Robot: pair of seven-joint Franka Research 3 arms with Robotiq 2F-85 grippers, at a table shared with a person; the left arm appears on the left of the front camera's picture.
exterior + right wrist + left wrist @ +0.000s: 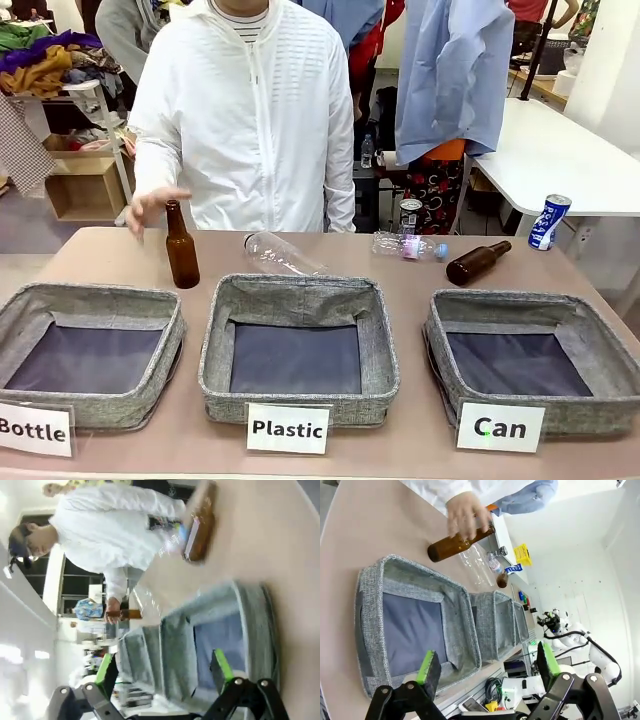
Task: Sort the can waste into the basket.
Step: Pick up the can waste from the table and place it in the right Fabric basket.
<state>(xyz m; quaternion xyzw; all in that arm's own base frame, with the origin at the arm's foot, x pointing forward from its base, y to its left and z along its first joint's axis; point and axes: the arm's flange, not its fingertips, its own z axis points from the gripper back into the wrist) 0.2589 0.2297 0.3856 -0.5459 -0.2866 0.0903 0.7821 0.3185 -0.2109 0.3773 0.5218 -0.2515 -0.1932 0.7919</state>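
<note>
A blue can (549,221) with white print stands upright at the table's far right corner; in the left wrist view the blue can (512,569) is small and far off. A dark can (410,213) with a silver top stands at the far edge behind a clear bottle. The grey felt basket (520,305) carded "Can" sits front right with nothing in it. My right gripper (162,666) hangs open just short of this basket (250,625), holding nothing. My left gripper (488,664) is open on the near side of the "Bottle" basket (375,610).
The person's hand (155,205) rests by an upright brown bottle (181,247) at the far left. Two clear plastic bottles (280,252) (408,246) and a brown bottle (477,262) lie along the far side. The "Plastic" basket (300,292) sits front middle.
</note>
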